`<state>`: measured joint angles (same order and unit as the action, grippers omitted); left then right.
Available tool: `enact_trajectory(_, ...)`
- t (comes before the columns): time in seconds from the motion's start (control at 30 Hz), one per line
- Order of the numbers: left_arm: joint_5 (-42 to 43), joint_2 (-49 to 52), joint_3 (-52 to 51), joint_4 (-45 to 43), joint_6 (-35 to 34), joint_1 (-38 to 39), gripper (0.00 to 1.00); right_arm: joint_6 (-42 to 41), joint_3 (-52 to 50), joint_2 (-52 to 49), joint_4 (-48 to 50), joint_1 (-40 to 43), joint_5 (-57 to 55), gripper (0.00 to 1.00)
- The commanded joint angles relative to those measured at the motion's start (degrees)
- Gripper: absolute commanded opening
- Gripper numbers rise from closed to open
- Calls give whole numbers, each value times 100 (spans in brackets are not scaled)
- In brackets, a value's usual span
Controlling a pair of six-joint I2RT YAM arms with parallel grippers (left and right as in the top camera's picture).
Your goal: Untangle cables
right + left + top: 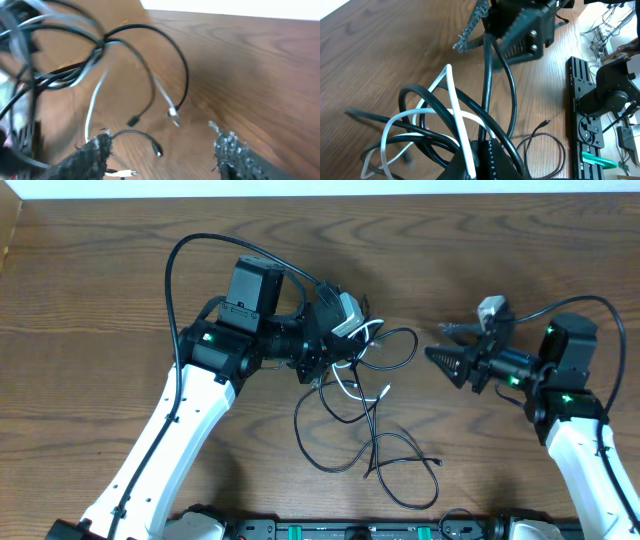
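Observation:
A tangle of thin black cables (345, 420) and one white cable (352, 385) lies mid-table, its loops trailing toward the front edge. My left gripper (335, 352) sits at the tangle's upper left. In the left wrist view, that left gripper (482, 150) is shut on the bundle, with the white cable (451, 95) and black cables (487, 75) rising out of its jaws. My right gripper (440, 360) hovers just right of the tangle, pointing at it. In the right wrist view, the right gripper (162, 150) stands open with nothing between its fingers. Blurred cables (100, 50) and loose plugs lie ahead of it.
A black equipment rail (350, 532) runs along the table's front edge and also shows as the rail (585, 100) in the left wrist view. The thick black wires on both arms arch over the table. Bare wood stretches to the back edge (320, 198).

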<state>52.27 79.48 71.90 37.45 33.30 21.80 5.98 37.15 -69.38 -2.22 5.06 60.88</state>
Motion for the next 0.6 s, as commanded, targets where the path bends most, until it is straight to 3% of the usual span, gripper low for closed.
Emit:
enact_trajectory(0.0, 103, -63, 98, -44, 118, -9, 7, 549, -13, -11, 101, -168, 675, 70)
enact_trajectory(0.23, 411, -63, 98, -35, 122, 55, 7, 549, -13, -11, 542, -422, 874, 73)
enact_trajectory(0.43, 669, -61, 98, -33, 164, 490, 7, 1139, -13, -11, 678, -887, 874, 73)
enact_trajectory(0.57, 664, -61, 96, -15, 164, 765, 7, 1145, -13, -11, 1016, -1075, 872, 68)
